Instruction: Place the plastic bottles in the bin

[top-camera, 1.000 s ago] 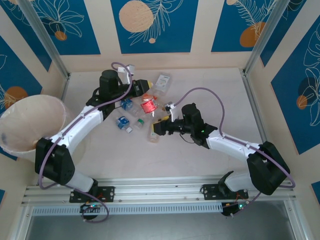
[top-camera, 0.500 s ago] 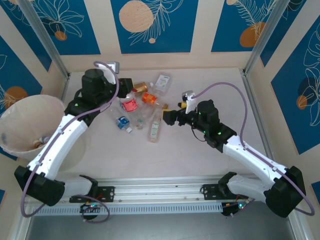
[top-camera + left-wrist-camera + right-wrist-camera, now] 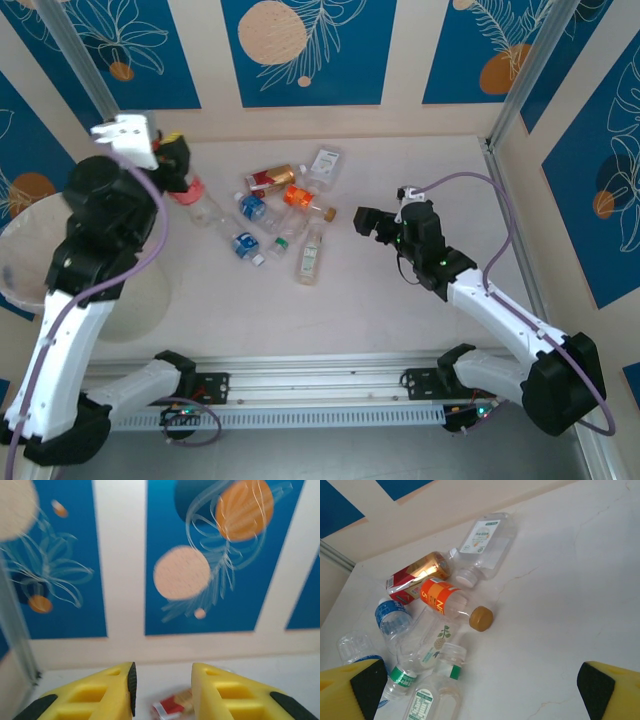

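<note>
The left fingers (image 3: 100, 695), nearly closed, appear to pinch a red-labelled bottle (image 3: 192, 196) hanging beside the bin (image 3: 20, 250). The left arm (image 3: 95, 250) hides what lies in the bin. The right fingers (image 3: 350, 682) stand wide and empty just right of the other bottles (image 3: 296, 198) strewn on the tabletop (image 3: 400, 320). Half a second ago the left arm was lower, already well above the left side of that pile, and the right fingers were nearer it.

Glossy clear plastic bottles (image 3: 442, 599); smooth matt pale table (image 3: 560, 605); translucent plastic bin (image 3: 40, 250)
</note>
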